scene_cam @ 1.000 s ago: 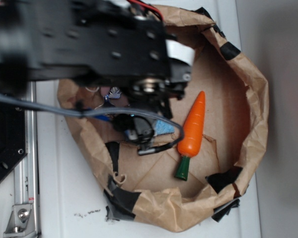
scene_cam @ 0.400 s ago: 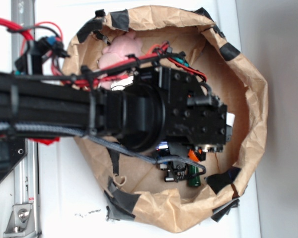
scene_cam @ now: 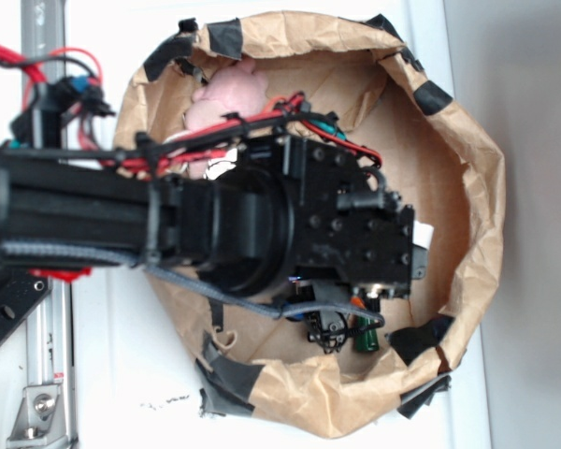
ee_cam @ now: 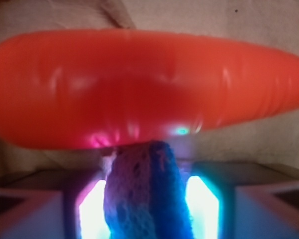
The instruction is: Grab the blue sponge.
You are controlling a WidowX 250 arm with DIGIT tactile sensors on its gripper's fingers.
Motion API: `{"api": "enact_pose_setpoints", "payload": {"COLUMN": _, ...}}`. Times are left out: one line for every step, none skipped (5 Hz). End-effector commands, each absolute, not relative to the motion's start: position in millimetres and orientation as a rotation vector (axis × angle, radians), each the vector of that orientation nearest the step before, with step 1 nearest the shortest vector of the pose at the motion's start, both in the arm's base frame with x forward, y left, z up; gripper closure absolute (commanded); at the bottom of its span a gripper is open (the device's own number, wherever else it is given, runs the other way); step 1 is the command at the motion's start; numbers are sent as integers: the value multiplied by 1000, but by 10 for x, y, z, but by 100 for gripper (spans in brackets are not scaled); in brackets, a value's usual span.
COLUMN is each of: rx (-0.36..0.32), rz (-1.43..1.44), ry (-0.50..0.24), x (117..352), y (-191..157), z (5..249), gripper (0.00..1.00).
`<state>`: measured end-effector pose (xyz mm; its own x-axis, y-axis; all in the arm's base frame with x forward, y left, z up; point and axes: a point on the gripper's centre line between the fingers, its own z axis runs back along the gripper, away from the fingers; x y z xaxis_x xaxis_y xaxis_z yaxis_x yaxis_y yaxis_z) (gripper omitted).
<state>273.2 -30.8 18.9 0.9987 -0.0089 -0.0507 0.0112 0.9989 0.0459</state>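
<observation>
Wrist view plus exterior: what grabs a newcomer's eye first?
In the wrist view, the orange toy carrot fills the upper frame, lying sideways. Just below it the blue sponge stands on edge between the pincer fingers, its top at the carrot's underside. In the exterior view the black arm dominates, reaching into the brown paper bag and hiding most of the floor; a pink object peeks out behind it.

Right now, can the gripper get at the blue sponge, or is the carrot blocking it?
Probably yes: in the wrist view the blue sponge already stands between the gripper fingers, and the carrot lies just beyond it, not between.
</observation>
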Motion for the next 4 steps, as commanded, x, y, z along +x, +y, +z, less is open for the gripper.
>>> {"api": "enact_pose_setpoints", "payload": {"rx": 93, "rz": -45, "ry": -86, "x": 2701, "y": 92, "z": 985, "gripper": 100}}
{"api": "enact_pose_setpoints", "payload": {"rx": 110, "rz": 3, "ry": -192, "x": 2670, "y": 321, "z": 1489, "gripper": 100}}
{"api": "enact_pose_setpoints", "payload": {"rx": 68, "rz": -13, "ry": -176, "x": 2437, "y": 416, "z": 1738, "gripper": 100}}
{"api": "enact_pose_setpoints", "payload": {"rx": 77, "rz": 17, "ry": -152, "x": 2400, "y": 421, "z": 1736, "gripper": 100}}
